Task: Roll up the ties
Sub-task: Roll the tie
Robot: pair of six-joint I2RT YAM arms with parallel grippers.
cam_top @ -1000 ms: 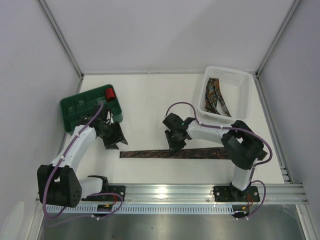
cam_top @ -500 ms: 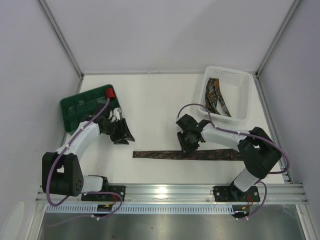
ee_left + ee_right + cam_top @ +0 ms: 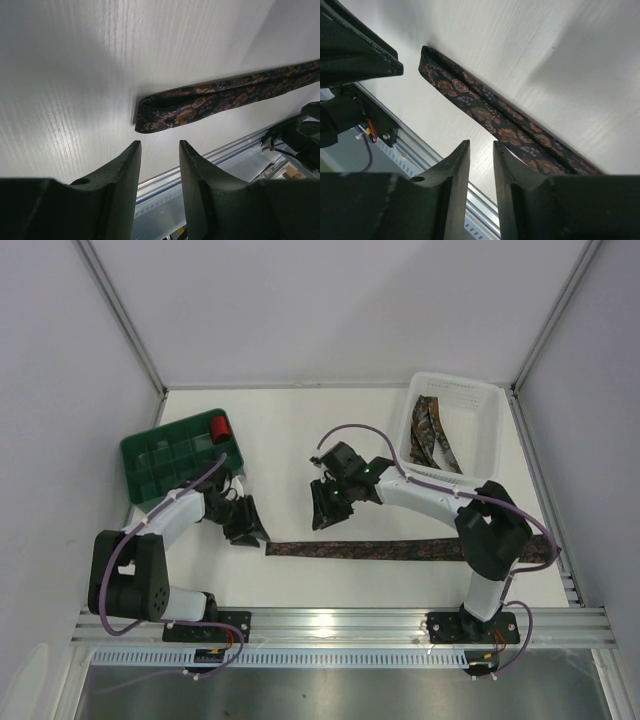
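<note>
Nearest you, both arm bases sat on the metal rail [image 3: 340, 625] along the table's [image 3: 290, 440] front edge. Just beyond the rail, one tie [image 3: 370, 550] lay flat and stretched out straight, running left to right across the white tabletop, with its right end close to the right arm's elbow. Its dark cloth showed a brown-orange pattern, and the left end looked blunt, perhaps folded over.

Your left gripper [image 3: 245, 530] hung just off that left end of the tie. In its wrist camera the fingers [image 3: 131, 165] stood apart with only bare table between them. The tie's end [image 3: 165, 112] lay a little ahead of the tips, not touched.

Your right gripper [image 3: 322, 515] was on the far side of the tie, over its left part and tilted towards it. Its two fingers [image 3: 460, 165] were parted by a narrow gap with nothing caught in it, and the tie [image 3: 485, 107] ran slantwise past the tips without contact. Neither gripper held anything.

Farther back on the left stood the green tray [image 3: 150, 465] with its compartments, and a small red roll [image 3: 220, 427] rested at its far right corner. At the far right, near the back wall, the white basket [image 3: 480, 440] held more ties [image 3: 432, 438] of the same pattern, lying loosely along its left side. How many were in it you could not tell.
</note>
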